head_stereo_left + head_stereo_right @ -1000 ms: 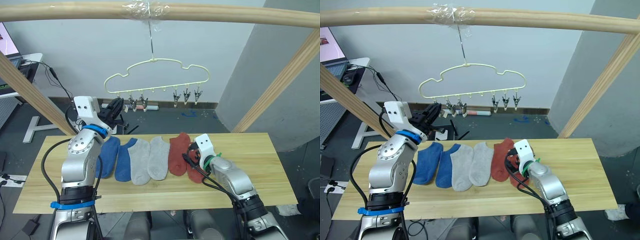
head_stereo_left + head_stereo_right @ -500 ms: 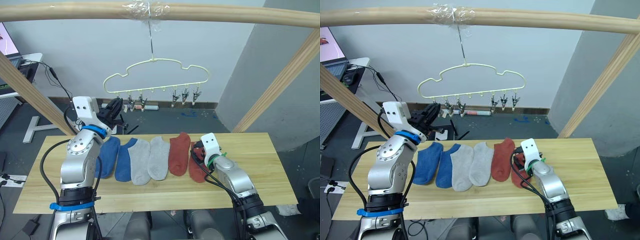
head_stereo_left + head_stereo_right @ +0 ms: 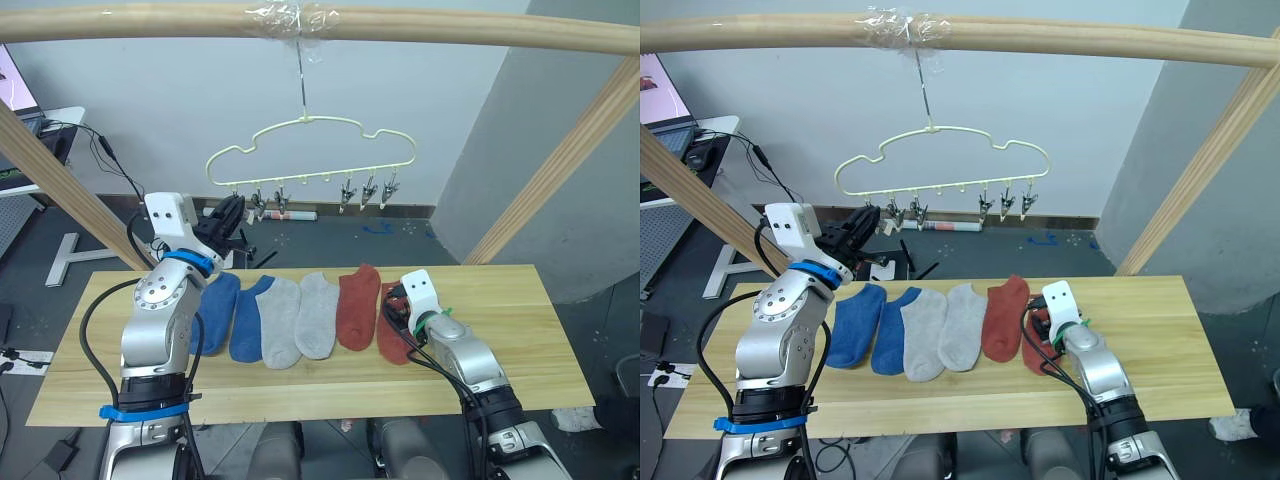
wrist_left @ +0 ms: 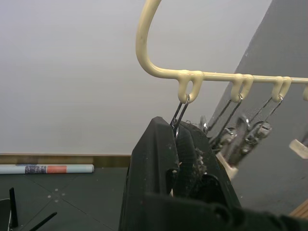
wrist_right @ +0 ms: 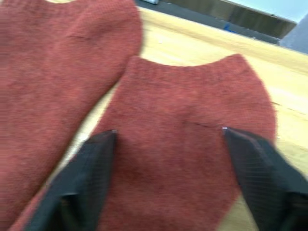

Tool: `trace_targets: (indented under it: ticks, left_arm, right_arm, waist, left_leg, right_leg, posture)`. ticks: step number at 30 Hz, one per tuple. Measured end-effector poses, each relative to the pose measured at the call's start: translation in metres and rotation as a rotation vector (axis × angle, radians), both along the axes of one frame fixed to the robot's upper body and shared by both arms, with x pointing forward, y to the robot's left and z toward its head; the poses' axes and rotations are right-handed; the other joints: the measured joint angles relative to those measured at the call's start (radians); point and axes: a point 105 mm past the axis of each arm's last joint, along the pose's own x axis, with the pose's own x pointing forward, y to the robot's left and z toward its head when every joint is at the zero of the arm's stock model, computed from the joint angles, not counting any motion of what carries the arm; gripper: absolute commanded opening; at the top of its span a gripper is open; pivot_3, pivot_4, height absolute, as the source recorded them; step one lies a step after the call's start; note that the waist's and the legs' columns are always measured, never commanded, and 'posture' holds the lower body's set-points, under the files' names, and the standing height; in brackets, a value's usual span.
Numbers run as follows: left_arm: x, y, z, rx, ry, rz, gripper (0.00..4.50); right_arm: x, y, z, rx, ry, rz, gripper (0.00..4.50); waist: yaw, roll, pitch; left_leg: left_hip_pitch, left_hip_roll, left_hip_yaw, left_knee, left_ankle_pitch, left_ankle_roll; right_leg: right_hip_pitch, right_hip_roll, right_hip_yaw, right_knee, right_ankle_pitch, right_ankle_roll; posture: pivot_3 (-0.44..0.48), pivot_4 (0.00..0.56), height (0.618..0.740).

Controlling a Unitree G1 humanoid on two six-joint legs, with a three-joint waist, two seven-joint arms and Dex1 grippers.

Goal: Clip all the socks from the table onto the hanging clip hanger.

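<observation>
Rust-red knit is what your right gripper (image 5: 168,168) is working on: its two black fingers stand spread wide to either side of the outermost rust-red ankle sock (image 5: 187,144), which lies flat on the light wooden tabletop (image 3: 520,330). Over the last second that arm has shifted slightly to sit squarely over this one, so you are lined up for a grasp but have not closed yet. The other five socks lie in their row beside it: a second rust-red sock (image 3: 356,308), two light grey socks (image 3: 298,318) and two blue socks (image 3: 232,314), all on the table.

Your left gripper (image 4: 179,159) is raised at the left end of the pale yellow cloud-shaped wire hanger (image 3: 310,150), its fingers pressed together on the end grey metal clip (image 4: 178,117), and it has barely moved. The hanger has swung slightly, so the clips are not quite steady.

No sock is hung yet. I judge the next step is lowering and pinching the red sock near its cuff; a shallow pinch may slip off the soft knit.
</observation>
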Motion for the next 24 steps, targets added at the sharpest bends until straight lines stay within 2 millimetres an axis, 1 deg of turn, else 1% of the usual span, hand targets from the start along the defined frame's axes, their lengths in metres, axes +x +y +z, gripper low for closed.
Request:
trace_targets:
  ticks: [3,7,12,16,18,20,21,24]
  left_arm:
    - [0.000,0.001,0.000,0.001,0.000,0.002,0.00]
    - [0.000,0.002,0.001,0.003,-0.002,0.006,0.00]
    - [0.000,0.004,0.002,-0.001,-0.002,0.011,0.00]
    - [-0.001,0.005,0.001,-0.047,0.028,-0.007,0.00]
    - [-0.003,0.004,0.000,-0.111,0.071,-0.048,0.00]
    - [-0.006,0.003,-0.002,-0.205,0.133,-0.096,0.00]
    - [-0.008,0.005,-0.002,-0.289,0.171,-0.129,0.00]
    - [-0.012,0.009,0.005,-0.481,0.243,-0.194,0.00]
  right_arm:
    - [-0.001,0.000,-0.001,0.012,0.008,0.013,1.45]
    - [-0.002,-0.004,-0.001,-0.006,0.008,0.054,0.06]
    - [-0.007,-0.013,-0.003,-0.091,-0.037,0.161,0.02]
    - [-0.018,-0.019,0.000,-0.225,-0.128,0.376,0.02]
    - [-0.023,-0.012,0.013,-0.242,-0.206,0.498,0.02]
    - [-0.028,0.003,0.036,-0.247,-0.321,0.626,0.02]
    - [-0.030,0.013,0.050,-0.238,-0.393,0.689,0.02]
    - [-0.034,0.034,0.079,-0.224,-0.535,0.792,0.02]
  waist:
    - [0.002,0.000,0.000]
    - [0.005,0.000,0.000]
    - [0.007,0.000,0.000]
    - [0.005,0.000,0.000]
    - [0.000,0.000,0.000]
    - [-0.005,0.000,0.001]
    - [-0.007,0.000,0.001]
    - [-0.008,-0.001,0.001]
  left_leg:
    - [0.000,0.000,0.000,0.000,0.000,0.000]
    - [0.001,0.000,0.000,0.000,0.000,0.000]
    - [0.000,0.000,0.000,0.000,0.000,0.000]
    - [0.000,0.000,0.001,0.000,0.000,0.000]
    - [0.000,0.000,0.001,0.000,0.000,0.000]
    - [0.001,0.001,0.001,0.000,0.000,0.000]
    - [0.001,0.002,0.000,0.000,0.000,0.000]
    - [0.001,0.002,-0.001,0.000,0.000,0.000]
  right_leg:
    - [0.000,0.000,0.000,0.000,0.000,0.000]
    - [0.001,0.000,0.000,0.000,0.000,0.000]
    - [0.001,0.000,0.000,-0.001,0.000,0.000]
    - [0.000,0.000,0.001,-0.001,0.000,0.001]
    - [0.000,0.001,0.001,0.000,0.000,0.001]
    - [0.000,0.001,0.000,0.000,-0.001,0.002]
    - [0.000,0.001,0.000,0.000,-0.001,0.003]
    - [0.001,0.001,-0.001,0.001,-0.001,0.002]
  posture:
    - [-0.121,0.244,0.740]
    - [-0.117,0.242,0.740]
    - [-0.113,0.240,0.740]
    - [-0.103,0.238,0.740]
    - [-0.103,0.238,0.740]
    - [-0.099,0.233,0.740]
    - [-0.099,0.233,0.740]
    - [-0.099,0.233,0.740]
